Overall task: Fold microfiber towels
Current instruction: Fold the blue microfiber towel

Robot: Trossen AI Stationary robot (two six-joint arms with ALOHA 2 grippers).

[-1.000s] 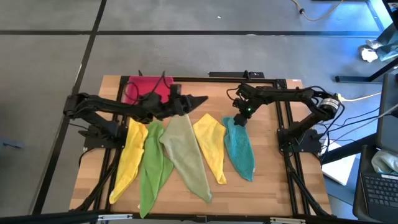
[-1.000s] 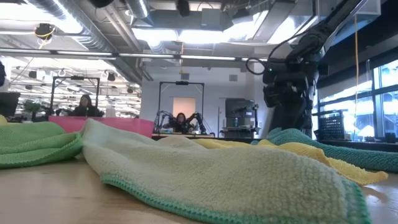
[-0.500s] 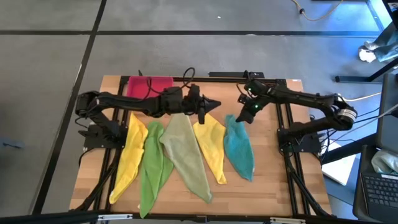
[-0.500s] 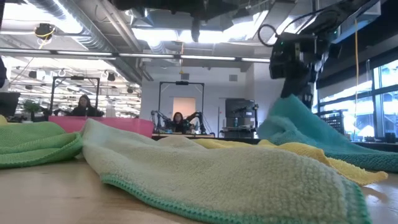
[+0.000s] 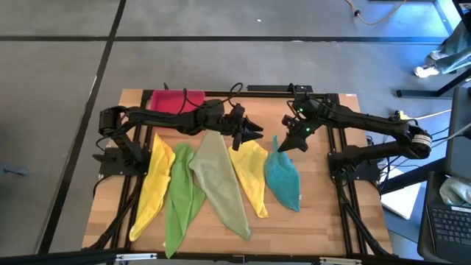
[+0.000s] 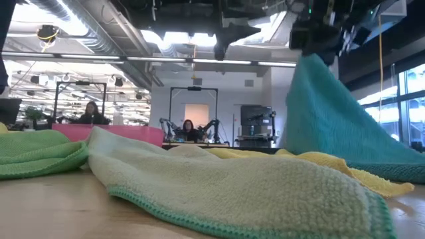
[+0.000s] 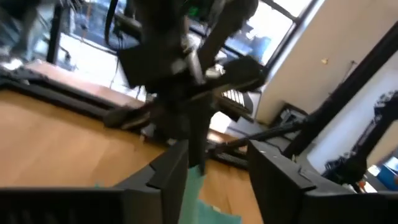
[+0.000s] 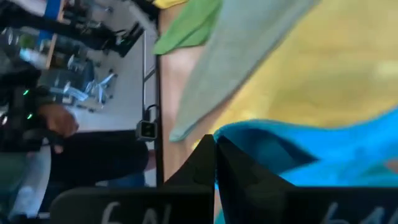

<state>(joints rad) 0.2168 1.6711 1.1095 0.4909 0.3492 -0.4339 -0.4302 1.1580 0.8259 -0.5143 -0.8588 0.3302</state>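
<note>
— Where do we stand with the teal towel (image 5: 283, 177)?

— Our right gripper (image 5: 280, 146) is clenched on its far corner, lifting it; the rest trails from those jaws toward the table's near edge, long axis running that way.

— And our left gripper (image 5: 254, 134)?

— Released, fingers (image 7: 168, 177) spread, just beside the raised corner. We judge it the nearer arm for the second corner.

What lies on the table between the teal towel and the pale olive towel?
A yellow towel lies between the teal towel and the pale olive towel, clearest in the high view.
</note>
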